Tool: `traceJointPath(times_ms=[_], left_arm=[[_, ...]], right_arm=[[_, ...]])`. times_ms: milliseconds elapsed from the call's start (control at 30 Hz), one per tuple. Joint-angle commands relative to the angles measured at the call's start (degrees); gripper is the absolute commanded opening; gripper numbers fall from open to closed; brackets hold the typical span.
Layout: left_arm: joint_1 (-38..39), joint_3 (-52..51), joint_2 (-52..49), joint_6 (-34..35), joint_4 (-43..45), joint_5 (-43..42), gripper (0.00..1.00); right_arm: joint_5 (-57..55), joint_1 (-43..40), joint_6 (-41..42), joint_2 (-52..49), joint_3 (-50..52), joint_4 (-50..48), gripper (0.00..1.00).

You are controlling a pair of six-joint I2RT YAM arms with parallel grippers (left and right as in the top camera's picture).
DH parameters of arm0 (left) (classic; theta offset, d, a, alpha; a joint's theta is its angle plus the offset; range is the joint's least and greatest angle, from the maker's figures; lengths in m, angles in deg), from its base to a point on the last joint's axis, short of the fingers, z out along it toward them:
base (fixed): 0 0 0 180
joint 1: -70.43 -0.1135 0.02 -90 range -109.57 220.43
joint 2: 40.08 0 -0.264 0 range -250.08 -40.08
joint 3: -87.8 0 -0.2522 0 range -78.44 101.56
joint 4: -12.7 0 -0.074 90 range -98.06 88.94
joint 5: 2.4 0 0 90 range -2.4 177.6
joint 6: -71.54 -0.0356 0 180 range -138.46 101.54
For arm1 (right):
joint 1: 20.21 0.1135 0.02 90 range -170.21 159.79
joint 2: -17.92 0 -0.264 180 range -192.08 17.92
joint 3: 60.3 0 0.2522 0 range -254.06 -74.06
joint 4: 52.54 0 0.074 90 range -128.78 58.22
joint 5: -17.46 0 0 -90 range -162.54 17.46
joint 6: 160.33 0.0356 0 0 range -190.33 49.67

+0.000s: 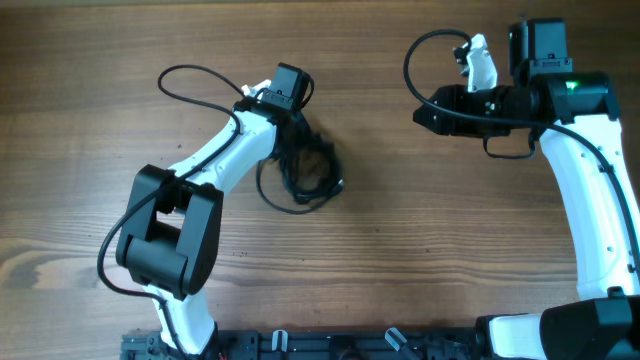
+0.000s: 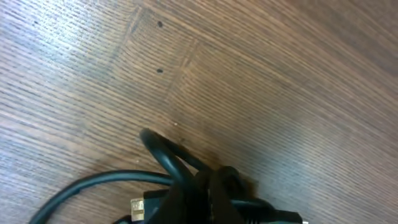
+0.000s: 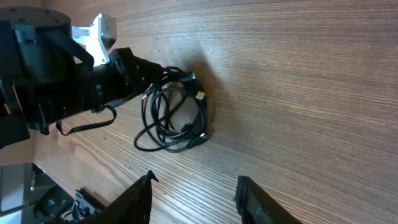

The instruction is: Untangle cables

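On cables (image 1: 312, 182), left fingers (image 2: 217, 199) pinched shut.

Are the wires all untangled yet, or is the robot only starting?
Only starting. Nothing looks untangled yet: the cables lie in one coiled bundle on the table. In hand: the left gripper is shut at the bundle's edge and seems to pinch a cord. The right gripper is open, away from the bundle, holding nothing. Left to do: pulling every cord apart.
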Motion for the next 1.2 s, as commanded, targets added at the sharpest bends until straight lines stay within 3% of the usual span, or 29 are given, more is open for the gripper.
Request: traceJointPath(times_ms=[0, 100, 133, 167, 233, 400, 500, 733, 900, 1167], left_arm=[[-0.3, 0.0, -0.8, -0.8, 1.8, -0.1, 0.04], [-0.4, 0.1, 1.6, -13.4, 7.7, -15.3, 0.04], [-0.4, 0.1, 4.6, -21.0, 12.0, -29.4, 0.04], [-0.4, 0.1, 6.0, -23.2, 13.6, -35.0, 0.04], [-0.4, 0.1, 9.0, -26.0, 15.3, -44.0, 0.04], [-0.4, 0.1, 14.8, -26.1, 14.9, -53.1, 0.04], [-0.4, 0.1, 15.3, -26.1, 14.9, -57.0, 0.04], [-0.3, 0.1, 15.3, -25.5, 13.6, -57.1, 0.04], [-0.3, 0.1, 15.3, -18.7, 13.4, -54.1, 0.04], [-0.3, 0.1, 15.3, -15.0, 12.9, -54.1, 0.04]], right_arm=[[2.2, 0.3, -1.4, -0.6, -0.1, -1.0, 0.43], [10.0, 0.3, -6.0, -0.5, -0.2, -2.8, 0.41], [12.3, 0.3, -7.3, -0.1, -0.5, -4.1, 0.41], [12.3, 0.3, -7.3, 0.1, -0.6, -4.5, 0.41], [12.4, 0.3, -8.2, 0.9, -0.7, -5.6, 0.42], [12.1, 0.5, -13.1, 2.2, -0.7, -3.6, 0.43], [11.7, 2.0, -16.0, 2.2, -0.7, -2.1, 0.43], [4.9, 6.3, -17.1, 2.2, -0.7, -2.2, 0.42], [-1.9, 9.6, -15.2, 1.5, 1.0, -2.7, 0.36], [-3.6, 11.1, -11.1, -2.4, 3.1, -6.2, 0.30]])
